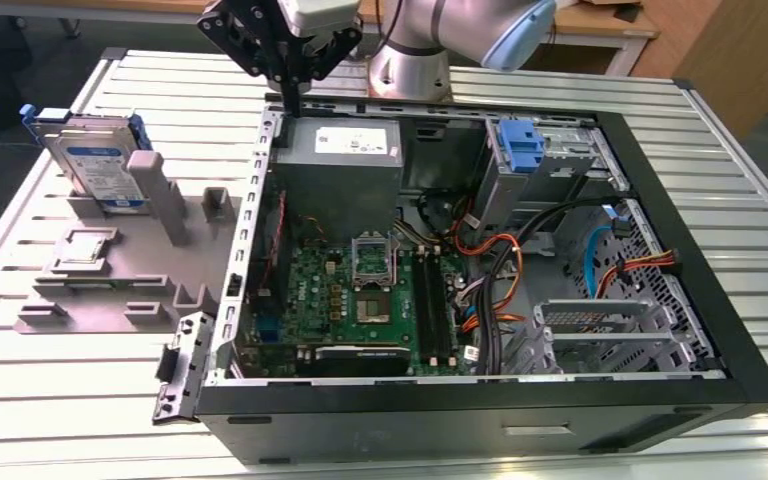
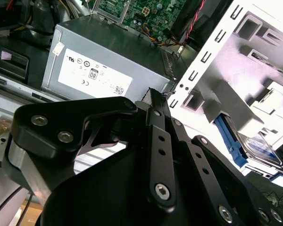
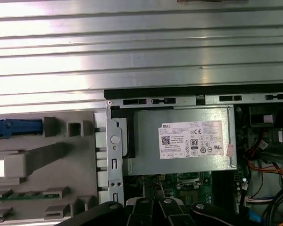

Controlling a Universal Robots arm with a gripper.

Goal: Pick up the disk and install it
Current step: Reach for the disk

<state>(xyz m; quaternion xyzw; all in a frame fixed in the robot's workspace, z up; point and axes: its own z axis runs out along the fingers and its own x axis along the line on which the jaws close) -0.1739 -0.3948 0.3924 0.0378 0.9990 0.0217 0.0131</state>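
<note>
The pincer (image 1: 291, 104) is built from black metal links with round screw heads. Its two narrow fingers are pressed together into one thin tip, with nothing between them. It hangs tip-down over a far corner of the computer case (image 1: 491, 398), just above the perforated steel edge of the wall.

Just beside the tip lies the power supply box (image 1: 337, 148), a plain grey sheet-metal block with a white sticker on its upper face. The case is open on top and has a matte black outer rim. Inside, a green circuit board (image 1: 357, 290) lies flat on the bottom. Near it run bundles of orange, black and blue cables (image 1: 518, 260), and a blue bracket (image 1: 524, 148) sits in a metal bay at the far side.

The disk (image 1: 91, 165) stands upright on its edge in a grey plastic holder (image 1: 117, 285), at the exterior view's left of the case and well apart from the pincer. It is a flat silver rectangle with a white-and-blue label and a blue plastic carrier around its edges. Its upper part stands free above the holder, and a tall grey post rises just beside it. The holder is matte and blocky, with posts and pockets.

All of this rests on the tabletop (image 1: 744, 210) of ribbed, shiny aluminium with long straight grooves.
</note>
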